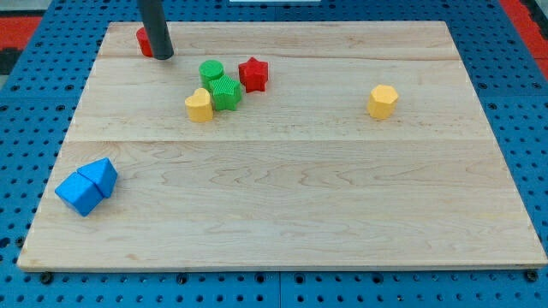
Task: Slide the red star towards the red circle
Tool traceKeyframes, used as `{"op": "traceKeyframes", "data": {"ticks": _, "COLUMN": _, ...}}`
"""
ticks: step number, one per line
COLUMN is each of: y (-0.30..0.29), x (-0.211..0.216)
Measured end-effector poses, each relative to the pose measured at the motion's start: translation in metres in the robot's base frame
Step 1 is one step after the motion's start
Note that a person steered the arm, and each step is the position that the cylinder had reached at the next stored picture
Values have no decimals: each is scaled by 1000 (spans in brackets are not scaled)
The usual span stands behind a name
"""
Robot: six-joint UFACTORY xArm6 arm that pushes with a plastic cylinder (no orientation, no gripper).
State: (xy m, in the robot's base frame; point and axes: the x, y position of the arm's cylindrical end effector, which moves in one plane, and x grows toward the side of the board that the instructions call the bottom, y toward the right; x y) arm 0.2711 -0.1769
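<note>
The red star (253, 74) lies on the wooden board at the upper middle-left. The red circle (144, 41) sits near the board's top left corner, partly hidden behind the rod. My tip (163, 56) rests on the board just right of the red circle, touching or nearly touching it. The star is well to the right of my tip and a little lower.
A green circle (211, 71) and a green star-like block (226, 92) sit just left of the red star, with a yellow heart (199, 106) below them. A yellow hexagon (383, 101) is at the right. Two blue blocks (87, 186) lie at lower left.
</note>
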Motion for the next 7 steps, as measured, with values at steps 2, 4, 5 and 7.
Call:
{"op": "traceKeyframes", "data": {"ticks": 2, "y": -8, "x": -9}}
{"op": "traceKeyframes", "data": {"ticks": 4, "y": 133, "x": -7}}
{"op": "traceKeyframes", "data": {"ticks": 5, "y": 215, "x": 3}}
{"op": "traceKeyframes", "data": {"ticks": 7, "y": 188, "x": 43}}
